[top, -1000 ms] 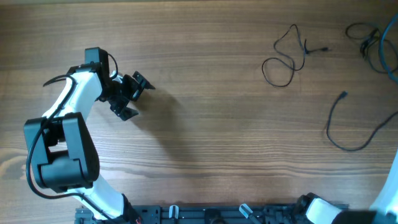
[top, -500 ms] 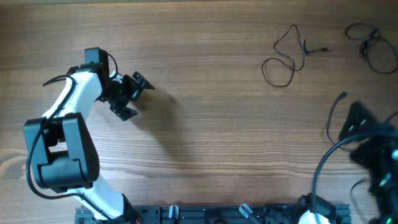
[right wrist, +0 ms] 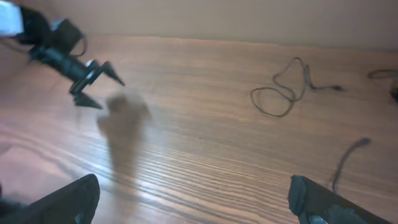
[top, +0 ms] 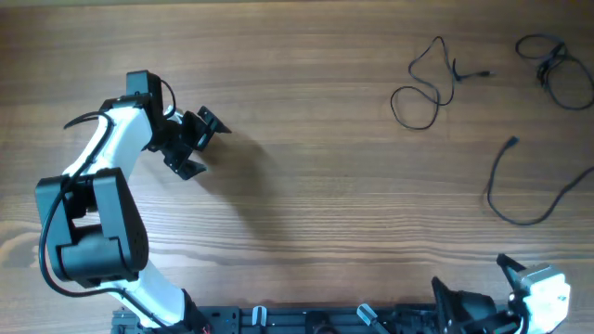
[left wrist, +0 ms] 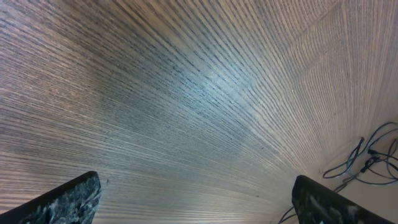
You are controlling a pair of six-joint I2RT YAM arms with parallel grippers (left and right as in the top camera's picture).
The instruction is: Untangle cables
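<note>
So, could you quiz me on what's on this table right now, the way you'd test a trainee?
1. True or false: the left hand is shut.
2. Pick one. In the overhead view, the cables lie: A) under the left hand; B) toward the right side of the table; C) in a heap at the middle.
3. In a word: do the looped cable and the curved cable touch, or lie apart?

Key: 1 false, it is open and holds nothing; 2 B; 3 apart.
</note>
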